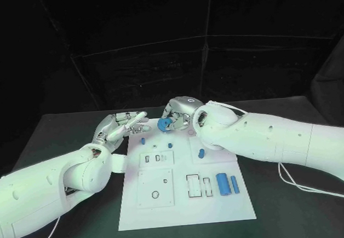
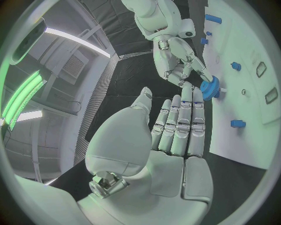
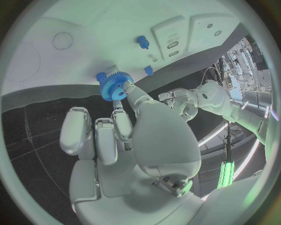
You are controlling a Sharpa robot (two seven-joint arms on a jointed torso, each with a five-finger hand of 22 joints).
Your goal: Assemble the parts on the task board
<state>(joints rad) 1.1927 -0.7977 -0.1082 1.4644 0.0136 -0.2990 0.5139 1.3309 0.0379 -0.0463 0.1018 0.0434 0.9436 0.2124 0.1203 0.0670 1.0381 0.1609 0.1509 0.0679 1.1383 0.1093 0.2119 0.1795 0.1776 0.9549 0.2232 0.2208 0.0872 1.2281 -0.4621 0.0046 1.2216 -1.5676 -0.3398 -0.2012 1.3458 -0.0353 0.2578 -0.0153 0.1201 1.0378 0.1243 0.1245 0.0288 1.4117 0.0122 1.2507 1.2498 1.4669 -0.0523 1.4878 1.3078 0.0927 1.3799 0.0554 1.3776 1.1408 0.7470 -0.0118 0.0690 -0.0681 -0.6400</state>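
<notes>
- Task board (image 1: pixel 186 206) lies flat mid-table; near end carries a raised plate with an oval slot (image 1: pixel 155 194) and rectangular recesses (image 1: pixel 194 186).
- Two blue cylindrical parts (image 1: pixel 222 184) lie side by side on the board, just right of the recesses.
- Further up: small blue pegs (image 1: pixel 170 145) stand near the board's middle; one more blue piece (image 1: pixel 201 153) sits by the right arm.
- Left hand (image 1: pixel 119 126) hovers at the board's far-left edge, fingers extended and lying together, holding nothing.
- Right hand (image 1: pixel 180 114) is at the far end, pinching a blue gear (image 1: pixel 164 124) between its fingertips, just above the board surface.
</notes>
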